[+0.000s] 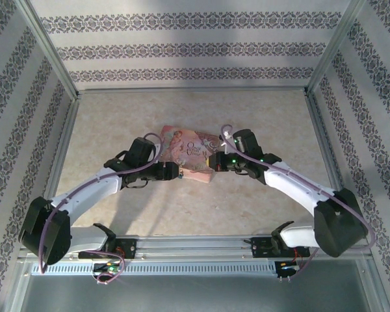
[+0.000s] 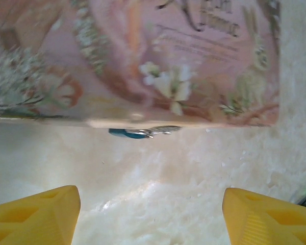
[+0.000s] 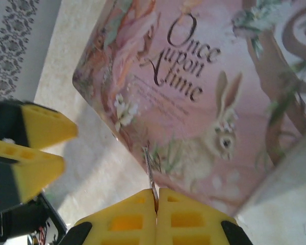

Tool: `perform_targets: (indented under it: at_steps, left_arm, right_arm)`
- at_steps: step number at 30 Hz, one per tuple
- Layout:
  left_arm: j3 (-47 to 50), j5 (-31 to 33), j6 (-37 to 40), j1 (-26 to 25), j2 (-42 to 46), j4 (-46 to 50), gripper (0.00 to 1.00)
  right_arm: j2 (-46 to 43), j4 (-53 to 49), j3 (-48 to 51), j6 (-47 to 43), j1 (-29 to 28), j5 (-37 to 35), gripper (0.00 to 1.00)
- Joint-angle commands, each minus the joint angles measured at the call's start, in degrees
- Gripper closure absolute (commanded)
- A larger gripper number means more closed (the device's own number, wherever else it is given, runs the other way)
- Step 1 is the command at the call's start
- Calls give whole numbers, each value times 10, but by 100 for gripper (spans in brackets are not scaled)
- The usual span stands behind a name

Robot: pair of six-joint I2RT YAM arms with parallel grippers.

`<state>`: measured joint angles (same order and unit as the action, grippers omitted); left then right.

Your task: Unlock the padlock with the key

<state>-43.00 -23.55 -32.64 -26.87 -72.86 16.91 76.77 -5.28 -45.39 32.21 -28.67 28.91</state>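
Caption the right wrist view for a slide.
Right pincer shut on the thin silvery key, which points toward the pink storybook tin.

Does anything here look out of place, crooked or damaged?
Nothing looks spilled or damaged. The pink tin lies at an angle to the edges of the table. The padlock peeks out at the tin's edge in the left wrist view and is mostly hidden. The right gripper pinches the thin key.
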Motion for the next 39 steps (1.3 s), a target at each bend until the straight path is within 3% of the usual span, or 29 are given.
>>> perform_targets:
  at_steps: [1, 8, 28, 33, 39]
  left_arm:
    - [17, -41, -71, 17, -12, -133, 26]
    - [17, -59, -74, 33, -73, -174, 26]
    - [-76, -104, -27, 86, -220, -243, 26]
    - [-52, -103, -19, 89, -196, -266, 25]
    - [59, -98, -11, 89, -113, -325, 24]
  right_arm:
    - [36, 81, -22, 34, -3, 24, 100]
    - [107, 129, -38, 51, 14, 44, 100]
    - [220, 121, -96, 19, 83, 73, 100]
    - [209, 125, -94, 22, 80, 73, 100]
    - [205, 125, -91, 19, 77, 71, 100]
